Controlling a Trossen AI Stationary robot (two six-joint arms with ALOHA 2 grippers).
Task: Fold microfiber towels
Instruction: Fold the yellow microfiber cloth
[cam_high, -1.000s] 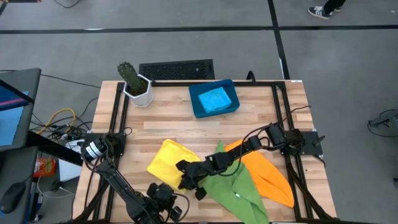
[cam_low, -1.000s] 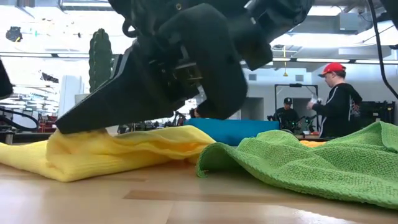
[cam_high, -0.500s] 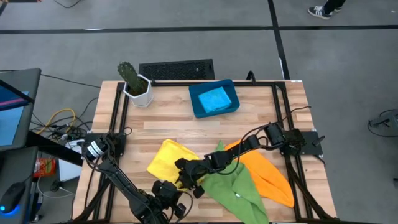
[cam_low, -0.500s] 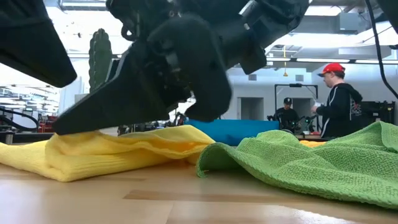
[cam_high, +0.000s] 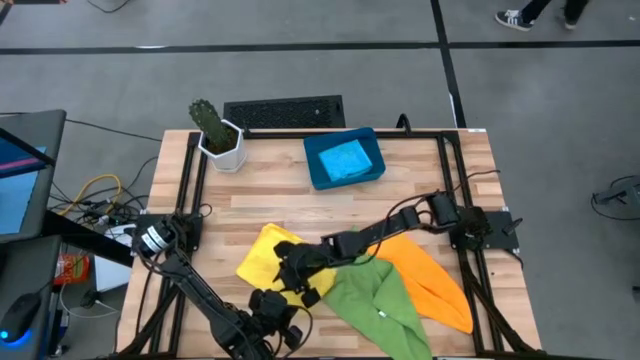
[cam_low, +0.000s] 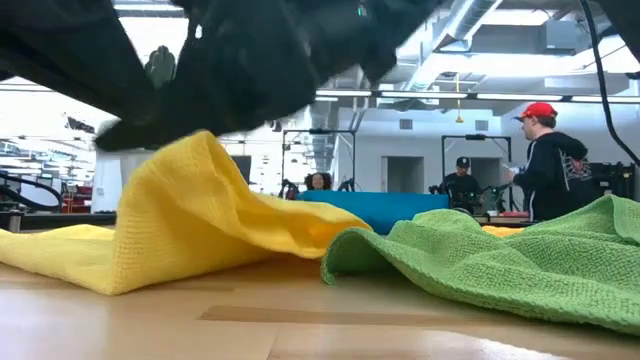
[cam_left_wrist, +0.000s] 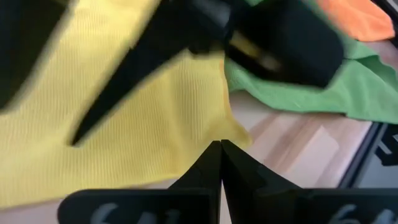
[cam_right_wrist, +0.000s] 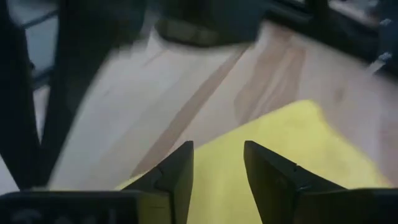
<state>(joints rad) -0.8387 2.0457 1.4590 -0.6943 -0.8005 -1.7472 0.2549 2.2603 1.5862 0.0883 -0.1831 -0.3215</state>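
The yellow towel (cam_high: 260, 255) lies near the table's front left, and part of it stands up in a peak (cam_low: 198, 140). My right gripper (cam_high: 287, 270) reaches in from the right and hovers over that peak, its fingers apart (cam_right_wrist: 219, 146). My left gripper (cam_high: 270, 302) is shut, its tips (cam_left_wrist: 221, 144) at the yellow towel's near corner (cam_left_wrist: 239, 134). To the right the green towel (cam_high: 375, 300) lies rumpled, partly over the orange towel (cam_high: 432, 282). A light blue towel (cam_high: 347, 160) rests in the dark-blue tray (cam_high: 312, 172). My right gripper meets the raised fold of the yellow towel (cam_low: 200, 150) from above, slanting down from the table's right. Blur hides which finger bears it and how. The fold stands lifted below the gripper, while the towel's outer parts (cam_low: 60, 255) lie on the table. My left gripper is next to the towel's corner; whether it touches, I cannot tell.
A potted cactus (cam_high: 212, 130) stands at the far left corner, with a dark keyboard (cam_high: 284, 110) behind the table. Bare wood (cam_high: 300, 205) lies between the tray and the towels. In the low view people stand in the room (cam_low: 540, 160) beyond the table.
My right gripper has risen and gone toward the table's far left. The yellow towel's upper fold has come up with it from lying flat into a steep peak. The towel's edges have stayed on the table, and the green towel has kept still.
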